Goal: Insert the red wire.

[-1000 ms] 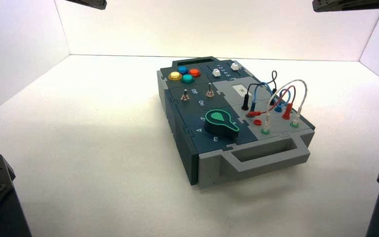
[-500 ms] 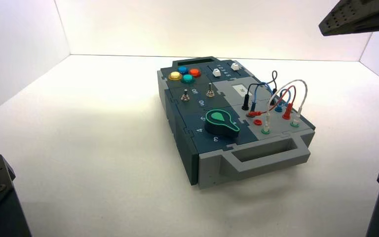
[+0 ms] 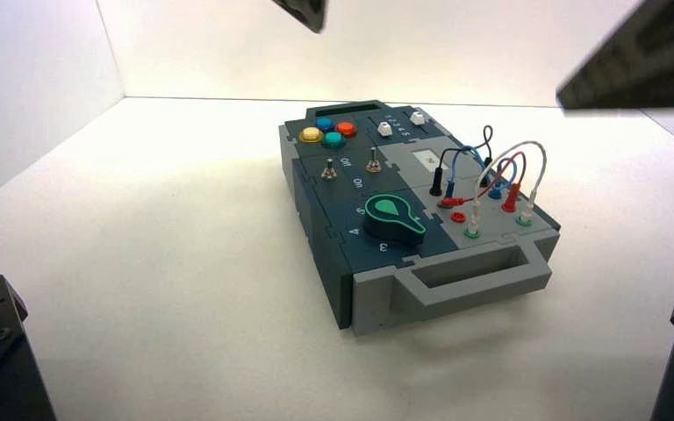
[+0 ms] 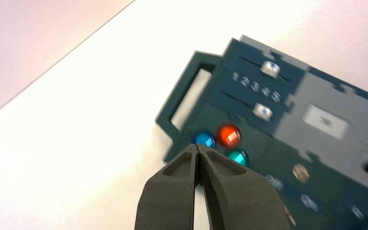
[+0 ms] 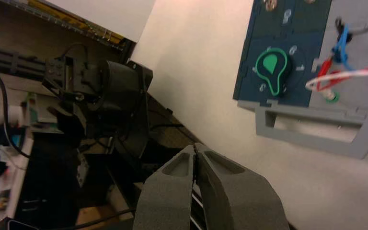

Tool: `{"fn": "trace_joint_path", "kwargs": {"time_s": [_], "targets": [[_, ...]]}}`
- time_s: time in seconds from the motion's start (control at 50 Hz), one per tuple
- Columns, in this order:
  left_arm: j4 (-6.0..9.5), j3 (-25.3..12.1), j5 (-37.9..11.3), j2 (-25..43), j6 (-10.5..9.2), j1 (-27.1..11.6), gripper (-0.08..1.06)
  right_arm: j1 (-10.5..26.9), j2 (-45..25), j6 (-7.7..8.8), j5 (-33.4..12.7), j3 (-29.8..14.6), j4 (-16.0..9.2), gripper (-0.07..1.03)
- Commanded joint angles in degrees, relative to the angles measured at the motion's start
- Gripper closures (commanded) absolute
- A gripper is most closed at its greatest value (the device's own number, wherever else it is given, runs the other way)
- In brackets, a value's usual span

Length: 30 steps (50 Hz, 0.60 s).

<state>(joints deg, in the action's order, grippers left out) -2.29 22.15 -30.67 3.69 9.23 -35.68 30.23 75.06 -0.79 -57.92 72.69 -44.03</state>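
High above the right side of the bench (image 3: 614,254), near the camera, I have the right tool (image 5: 195,146) with its fingers pressed together and nothing between them. Below, the grey carry handle (image 3: 483,281) runs along the near edge of the box (image 3: 323,263), with the black-and-green rotary knob (image 3: 392,219) behind it on the dark panel.

Just beyond the handle, on the grey panel toward the near right corner, the white wire (image 3: 542,162) arches between two green sockets. Beside its nearer plug, the red socket (image 3: 458,217) stands bare. The loose red plug (image 3: 453,203) lies on its side just past that, its tip toward the knob; the red wire (image 3: 524,167) loops from it to the upright red plug (image 3: 511,200), which looks seated. The blue wire (image 3: 455,160) and black wire (image 3: 445,156) crowd in behind.

Farther off, toward the box's far edge, my left tool (image 4: 197,146) hangs high, also closed and empty.

I judge this to be the approach, no grip made. Next I should bring one tool over the loose plug, open it, pinch the plug's body, turn it upright and press it into the bare socket, keeping clear of the white loop.
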Motion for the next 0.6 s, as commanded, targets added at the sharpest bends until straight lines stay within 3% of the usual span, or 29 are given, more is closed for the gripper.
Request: {"fn": "trace_joint_path", "kwargs": {"time_s": [0.02, 0.22, 0.38, 0.44, 0.6], "targets": [[0.00, -6.24, -0.09, 3.25, 0.70, -0.26, 1.01, 0.18, -0.53, -0.18, -0.18, 0.35, -0.70, 0.98], [0.09, -12.74, -0.88, 8.26, 1.05, -0.26, 1.01, 0.18, -3.34, 0.09, -1.23, -0.79, 1.93, 0.98], [0.09, -17.05, -2.11, 11.60, 1.49, -0.26, 1.01, 0.09, -10.20, 0.26, -3.69, -5.19, 7.29, 0.98], [0.09, -18.19, -2.29, 12.66, 1.49, -0.26, 1.01, 0.09, -14.06, 1.14, -4.39, -7.21, 8.88, 0.98], [0.09, -20.39, -2.37, 15.29, 1.67, -0.18, 1.01, 1.76, -22.94, 3.08, -5.10, -11.25, 9.40, 0.98]]}}
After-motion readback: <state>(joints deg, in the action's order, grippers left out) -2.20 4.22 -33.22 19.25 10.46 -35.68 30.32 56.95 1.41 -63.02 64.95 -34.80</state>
